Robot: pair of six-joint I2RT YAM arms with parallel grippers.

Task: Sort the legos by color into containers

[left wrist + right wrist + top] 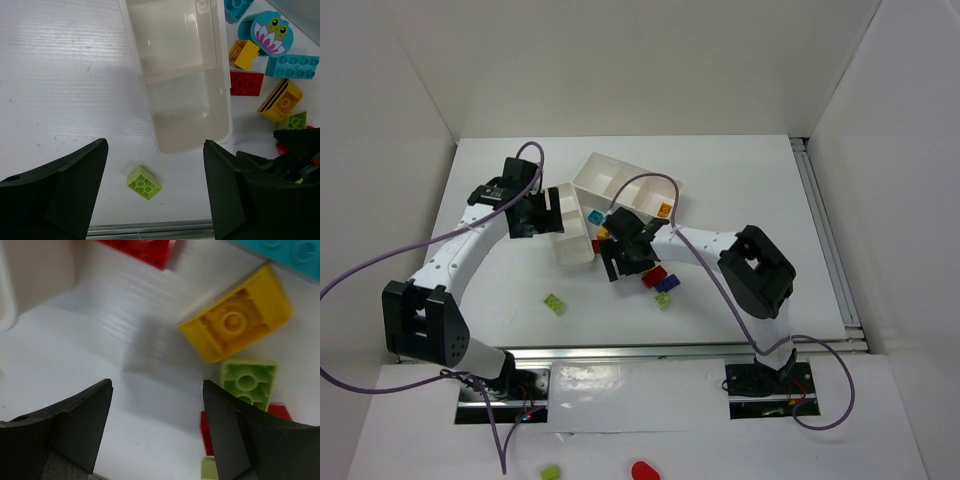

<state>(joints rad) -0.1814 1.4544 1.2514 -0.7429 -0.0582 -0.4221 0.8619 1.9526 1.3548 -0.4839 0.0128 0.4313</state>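
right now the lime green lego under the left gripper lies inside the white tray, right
No. The lime green lego lies on the table, just outside the near end of the white tray, under the left gripper. The left wrist view shows it.

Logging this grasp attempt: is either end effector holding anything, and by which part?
Nothing. The left end effector and right end effector both stand open, empty.

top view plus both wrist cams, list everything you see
wide tray: one, white, mid-table
narrow tray: one, white, beside it
lone brick: one, lime, front-left
brick pile: eight or more, red/yellow/cyan/lime/purple, right of narrow tray
flower disc: one, cyan, in pile
orange brick: one, orange, wide tray's right end
stray brick: one, lime, near ledge
blob: one, red, near ledge
left pincer: one, black, open beside narrow tray
right pincer: one, black, open over pile
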